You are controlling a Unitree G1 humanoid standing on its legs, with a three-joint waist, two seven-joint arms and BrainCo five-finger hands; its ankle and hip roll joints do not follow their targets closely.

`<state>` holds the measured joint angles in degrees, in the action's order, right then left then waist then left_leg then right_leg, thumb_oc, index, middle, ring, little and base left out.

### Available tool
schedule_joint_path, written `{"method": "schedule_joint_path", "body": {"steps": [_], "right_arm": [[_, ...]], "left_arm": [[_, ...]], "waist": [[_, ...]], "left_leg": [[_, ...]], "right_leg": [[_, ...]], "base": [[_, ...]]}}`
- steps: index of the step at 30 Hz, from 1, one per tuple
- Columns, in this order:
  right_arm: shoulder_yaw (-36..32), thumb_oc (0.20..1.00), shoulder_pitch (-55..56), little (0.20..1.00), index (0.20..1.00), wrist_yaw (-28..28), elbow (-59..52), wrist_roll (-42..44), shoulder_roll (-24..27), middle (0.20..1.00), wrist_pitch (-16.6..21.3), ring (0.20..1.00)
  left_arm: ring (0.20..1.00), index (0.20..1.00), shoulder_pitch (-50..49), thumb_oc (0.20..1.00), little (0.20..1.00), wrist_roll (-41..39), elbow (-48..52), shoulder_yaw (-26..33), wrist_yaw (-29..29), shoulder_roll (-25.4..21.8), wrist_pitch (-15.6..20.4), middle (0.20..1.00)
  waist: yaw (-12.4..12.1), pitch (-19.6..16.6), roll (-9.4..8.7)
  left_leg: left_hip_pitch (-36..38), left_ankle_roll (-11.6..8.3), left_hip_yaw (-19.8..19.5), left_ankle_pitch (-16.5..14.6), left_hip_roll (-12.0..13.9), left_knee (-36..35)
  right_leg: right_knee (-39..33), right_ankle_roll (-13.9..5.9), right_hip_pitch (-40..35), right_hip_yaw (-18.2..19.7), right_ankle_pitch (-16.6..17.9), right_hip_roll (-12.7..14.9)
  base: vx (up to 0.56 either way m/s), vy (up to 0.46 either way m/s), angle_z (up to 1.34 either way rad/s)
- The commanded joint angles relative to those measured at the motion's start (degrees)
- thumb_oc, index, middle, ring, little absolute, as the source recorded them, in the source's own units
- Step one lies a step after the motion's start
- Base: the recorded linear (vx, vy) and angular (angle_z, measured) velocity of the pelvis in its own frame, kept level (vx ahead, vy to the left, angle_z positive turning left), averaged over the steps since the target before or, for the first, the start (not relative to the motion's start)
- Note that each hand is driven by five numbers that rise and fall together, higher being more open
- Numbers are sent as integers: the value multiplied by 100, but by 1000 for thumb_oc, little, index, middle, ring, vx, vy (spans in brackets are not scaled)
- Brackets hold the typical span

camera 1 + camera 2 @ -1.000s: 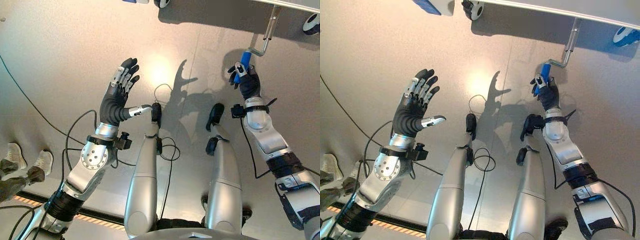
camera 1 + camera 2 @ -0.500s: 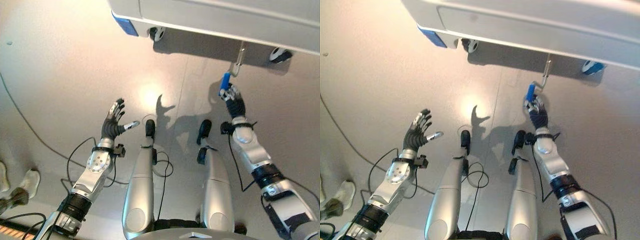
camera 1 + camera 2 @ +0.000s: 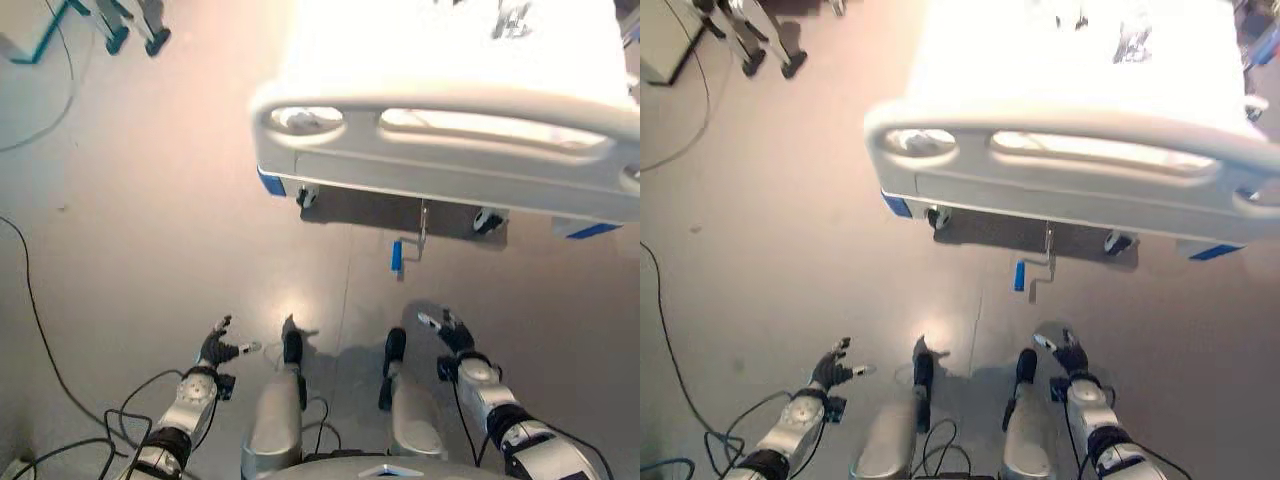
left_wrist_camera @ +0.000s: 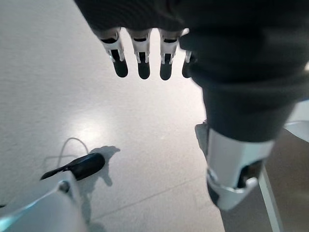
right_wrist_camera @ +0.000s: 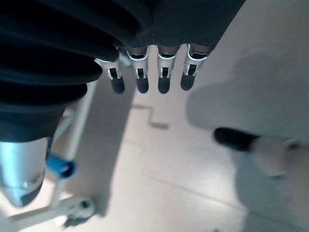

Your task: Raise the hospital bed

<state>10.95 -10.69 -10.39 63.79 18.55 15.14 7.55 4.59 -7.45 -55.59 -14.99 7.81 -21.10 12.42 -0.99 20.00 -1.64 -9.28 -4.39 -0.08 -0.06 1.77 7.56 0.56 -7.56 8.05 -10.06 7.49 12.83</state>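
Smooth grey floor point(image 3: 150, 230) all round, glossy enough to throw back a patch of light just in front of the robot, and up at twelve o'clock the white hospital bed point(image 3: 440, 150) spans the upper part of the head view, its footboard with cut-out grips facing us and its castors point(image 3: 306, 197) tucked underneath. At ten o'clock, far corner, the legs of another humanoid robot poke in, and a cable trails along the floor at nine o'clock. Now the thing that matters: the crank handle point(image 3: 397, 257) with its blue grip hangs below the foot of the bed, about one o'clock from the robot, and nobody is on it. The right hand point(image 3: 447, 330) sits low at four o'clock, well apart from that crank, fingers straight and spread, holding nothing; its own wrist view shows the blue grip point(image 5: 62, 166) off to the side, clear of the fingers. The left hand point(image 3: 215, 347) idles at seven o'clock, likewise open over bare floor. So where are we? By my read the cranking is either finished or paused; whether the bed is as high as wanted I cannot tell from here.
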Motion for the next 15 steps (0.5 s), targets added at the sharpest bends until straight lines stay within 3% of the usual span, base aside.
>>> {"method": "schedule_joint_path", "body": {"steps": [1, 9, 15], "right_arm": [[-370, 1000, 157, 1000, 1000, 82, 162, -227, 113, 1000, -111, 1000], [-729, 1000, 766, 1000, 1000, 87, 538, -231, -49, 1000, -159, 1000], [-904, 1000, 1002, 1000, 1000, -13, 457, -91, -134, 1000, -55, 1000]], "left_arm": [[1000, 1000, -54, 1000, 1000, 256, -119, 252, -93, 11, 32, 1000], [1000, 1000, -350, 1000, 1000, 366, -479, 509, -26, 332, -8, 1000], [1000, 1000, -444, 1000, 1000, 458, -658, 556, 10, 456, -44, 1000]], "waist": [[-12, -411, 13], [66, -1168, -47], [142, -1373, -53]], "left_leg": [[90, 23, -83, 410, -107, -543], [893, 50, 45, 409, -42, -1089], [1208, 96, 147, 312, -13, -1181]], "right_leg": [[521, -279, -298, -273, -433, 38], [125, -366, -903, -217, -340, -64], [107, -354, -1112, -71, -413, -112]], "base": [[50, 14, -4], [28, 7, -4], [15, 15, -8]]}}
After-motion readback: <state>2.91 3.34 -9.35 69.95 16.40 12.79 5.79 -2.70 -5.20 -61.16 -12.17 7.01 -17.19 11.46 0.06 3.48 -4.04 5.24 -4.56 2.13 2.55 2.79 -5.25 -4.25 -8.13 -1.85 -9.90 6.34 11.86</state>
